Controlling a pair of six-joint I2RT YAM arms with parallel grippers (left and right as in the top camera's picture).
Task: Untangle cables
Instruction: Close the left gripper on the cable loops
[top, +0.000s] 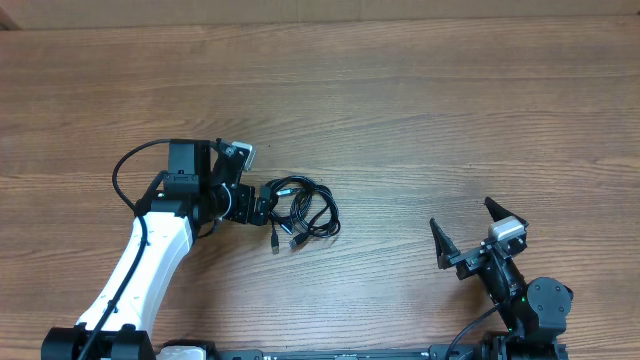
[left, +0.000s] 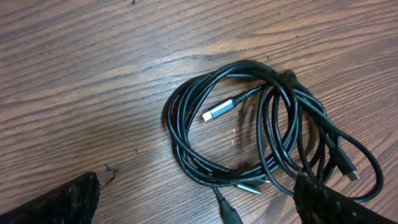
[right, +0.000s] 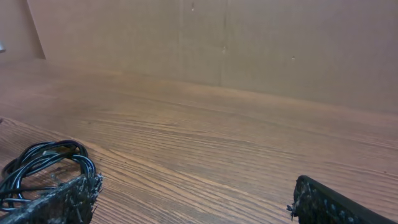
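Observation:
The cables (top: 305, 210) lie as one tangled bundle of thin black loops on the wooden table, left of centre. In the left wrist view the cables (left: 273, 124) show a silver-tipped plug inside the loops and more plug ends at the bottom. My left gripper (top: 262, 207) is open, at the bundle's left edge; its fingertips (left: 199, 202) hover above the near side of the loops without closing on them. My right gripper (top: 468, 232) is open and empty, well to the right of the bundle. The cables also show at the far left of the right wrist view (right: 43, 165).
The wooden table (top: 400, 110) stretches wide around the bundle. A brown wall (right: 249, 43) stands behind the table's far edge. The left arm's own thick black wire (top: 125, 170) loops out at its left side.

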